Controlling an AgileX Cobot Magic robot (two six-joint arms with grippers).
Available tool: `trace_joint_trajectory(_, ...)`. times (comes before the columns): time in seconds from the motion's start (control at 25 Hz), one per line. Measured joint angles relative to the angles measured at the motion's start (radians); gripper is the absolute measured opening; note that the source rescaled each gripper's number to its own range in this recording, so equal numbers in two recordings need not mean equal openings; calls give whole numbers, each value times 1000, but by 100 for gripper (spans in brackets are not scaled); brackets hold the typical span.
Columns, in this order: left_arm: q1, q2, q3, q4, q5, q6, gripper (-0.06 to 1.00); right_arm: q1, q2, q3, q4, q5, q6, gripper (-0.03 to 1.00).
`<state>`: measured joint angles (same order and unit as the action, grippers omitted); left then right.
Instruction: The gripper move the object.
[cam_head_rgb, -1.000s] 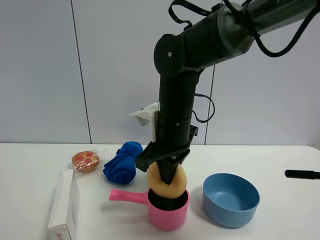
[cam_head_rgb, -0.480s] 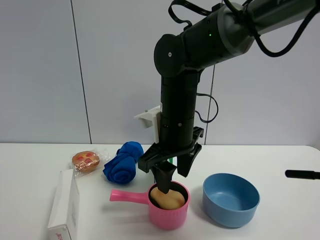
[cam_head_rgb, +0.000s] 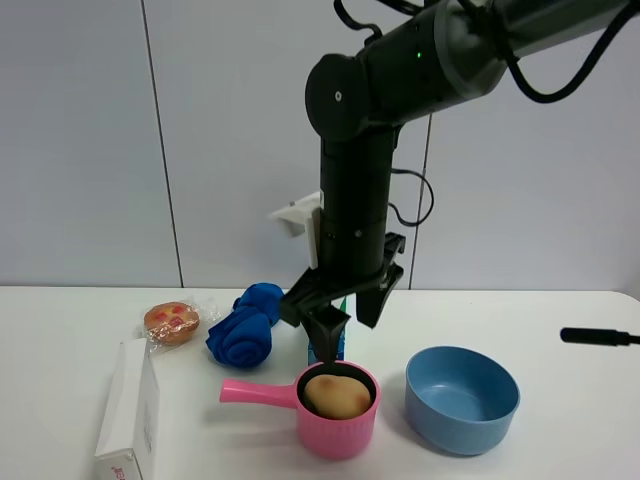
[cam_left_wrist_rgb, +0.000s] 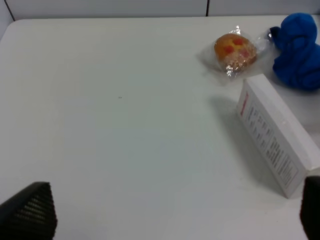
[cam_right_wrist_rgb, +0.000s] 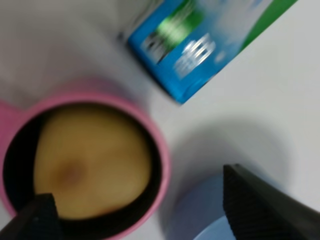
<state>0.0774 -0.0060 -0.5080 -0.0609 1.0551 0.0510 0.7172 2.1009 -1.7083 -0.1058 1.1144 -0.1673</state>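
On the table (cam_head_rgb: 580, 455), from the left: a white box (cam_head_rgb: 128, 410), a wrapped bun (cam_head_rgb: 172, 322), a blue cloth (cam_head_rgb: 245, 326), then a pink pot (cam_head_rgb: 338, 432) with the object (cam_head_rgb: 336, 394) sitting inside it, and a blue bowl (cam_head_rgb: 462, 400) just beside the pot. The right gripper (cam_head_rgb: 344, 318) hangs just above the pot, fingers spread, gripping nothing. The left gripper (cam_left_wrist_rgb: 170, 214) is also spread wide and empty.

The fruit (cam_right_wrist_rgb: 92, 162) sits inside the pink pot (cam_right_wrist_rgb: 163, 165), near a blue carton (cam_right_wrist_rgb: 200, 50).
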Motion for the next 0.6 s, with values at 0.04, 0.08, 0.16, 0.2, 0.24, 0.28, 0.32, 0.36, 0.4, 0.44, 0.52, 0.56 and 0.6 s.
trace_joint_trajectory(0.04,0,0,0,0,0,0,100,0,-2,-29,-13,0,5,66)
trace_joint_trajectory(0.08,0,0,0,0,0,0,100,0,-5,-64,-22,-2,15,66)
trace_joint_trajectory(0.16,0,0,0,0,0,0,100,0,-15,-132,-35,-4,44,66)
trace_joint_trajectory(0.2,0,0,0,0,0,0,100,-2,-22,-172,-36,-3,60,66)
trace_joint_trajectory(0.24,0,0,0,0,0,0,100,-9,-32,-206,-36,-3,69,66)
trace_joint_trajectory(0.28,0,0,0,0,0,0,100,-18,-42,-247,-35,-4,74,65)
trace_joint_trajectory(0.32,0,0,0,0,0,0,100,-31,-51,-287,-36,-4,76,65)
trace_joint_trajectory(0.36,0,0,0,0,0,0,100,-46,-60,-320,-35,-4,79,65)
trace_joint_trajectory(0.4,0,0,0,0,0,0,100,-68,-68,-360,-35,3,81,64)
trace_joint_trajectory(0.44,0,0,0,0,0,0,100,-93,-74,-395,-36,15,82,64)
trace_joint_trajectory(0.52,0,0,0,0,0,0,100,-146,-85,-448,-45,36,83,64)
trace_joint_trajectory(0.56,0,0,0,0,0,0,100,-179,-92,-467,-58,48,84,64)
trace_joint_trajectory(0.6,0,0,0,0,0,0,100,-212,-97,-480,-71,60,90,64)
